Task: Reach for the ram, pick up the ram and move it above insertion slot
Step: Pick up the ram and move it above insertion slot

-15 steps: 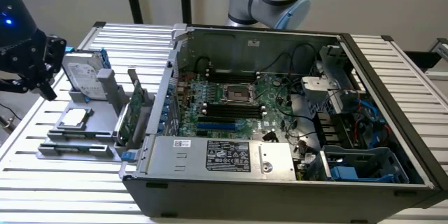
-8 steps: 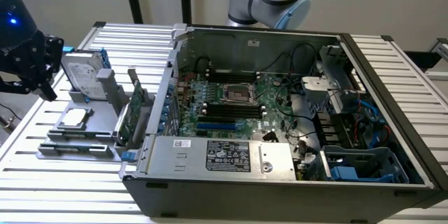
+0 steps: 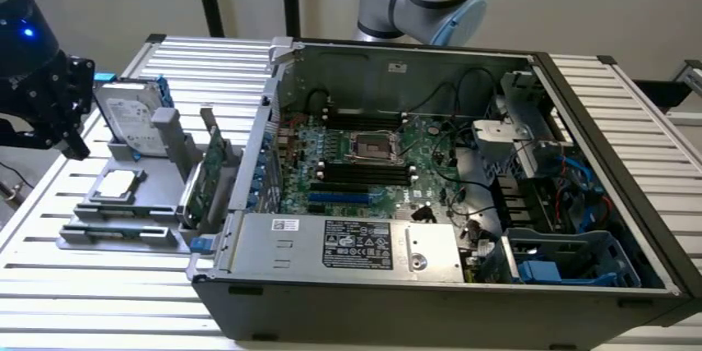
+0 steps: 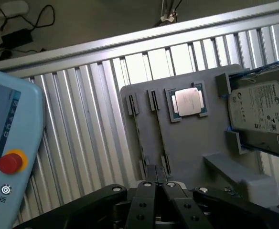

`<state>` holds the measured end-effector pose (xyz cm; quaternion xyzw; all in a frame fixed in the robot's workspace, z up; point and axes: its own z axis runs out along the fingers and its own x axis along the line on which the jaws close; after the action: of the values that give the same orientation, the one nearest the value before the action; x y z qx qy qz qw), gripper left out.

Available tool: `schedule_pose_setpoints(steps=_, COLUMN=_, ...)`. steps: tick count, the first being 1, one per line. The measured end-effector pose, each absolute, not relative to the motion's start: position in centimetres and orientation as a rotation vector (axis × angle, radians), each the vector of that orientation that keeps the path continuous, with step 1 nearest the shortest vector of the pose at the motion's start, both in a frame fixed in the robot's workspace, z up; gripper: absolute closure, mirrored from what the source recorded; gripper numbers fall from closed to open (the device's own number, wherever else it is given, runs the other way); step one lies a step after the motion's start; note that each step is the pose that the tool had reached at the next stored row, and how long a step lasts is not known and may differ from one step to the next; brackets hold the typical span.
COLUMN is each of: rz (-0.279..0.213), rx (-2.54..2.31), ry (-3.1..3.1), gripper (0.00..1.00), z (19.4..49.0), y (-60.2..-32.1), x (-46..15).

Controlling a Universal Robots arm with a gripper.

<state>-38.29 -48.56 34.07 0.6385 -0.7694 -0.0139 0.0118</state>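
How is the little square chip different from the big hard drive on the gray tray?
The chip is small and square; the hard drive is bigger and oblong. The chip lies flat in its pocket; the hard drive stands propped up on edge. The chip has a plain metal top; the hard drive wears a printed label. Both are silvery and sit on the gray tray.

Wrist-view edges cut off the gripper (image 4: 156, 172), hard drive (image 4: 259, 109) and teach pendant (image 4: 8, 152).

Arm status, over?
Gripper shut, nothing visibly held, near gray tray. Can't tell whether ram sits in its two narrow slots. Hard drive alongside, not blocking.
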Motion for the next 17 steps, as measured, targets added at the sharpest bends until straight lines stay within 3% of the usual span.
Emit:
schedule_pose_setpoints(steps=10, rz=-0.038, rx=2.099, ry=-2.308, gripper=0.88, z=33.87, y=-48.55, x=-38.29)
schedule_pose_setpoints(steps=13, rz=-0.038, rx=2.099, ry=-2.308, gripper=0.70, z=33.69, y=-48.55, x=-38.29)
schedule_pose_setpoints(steps=15, rz=-0.038, rx=2.099, ry=-2.308, gripper=0.70, z=33.39, y=-48.55, x=-38.29)
schedule_pose_setpoints(steps=16, rz=-0.038, rx=2.099, ry=-2.308, gripper=0.64, z=33.21, y=-48.55, x=-38.29)
schedule_pose_setpoints(steps=17, rz=-0.038, rx=2.099, ry=-2.308, gripper=0.64, z=33.03, y=-48.56, x=-38.29)
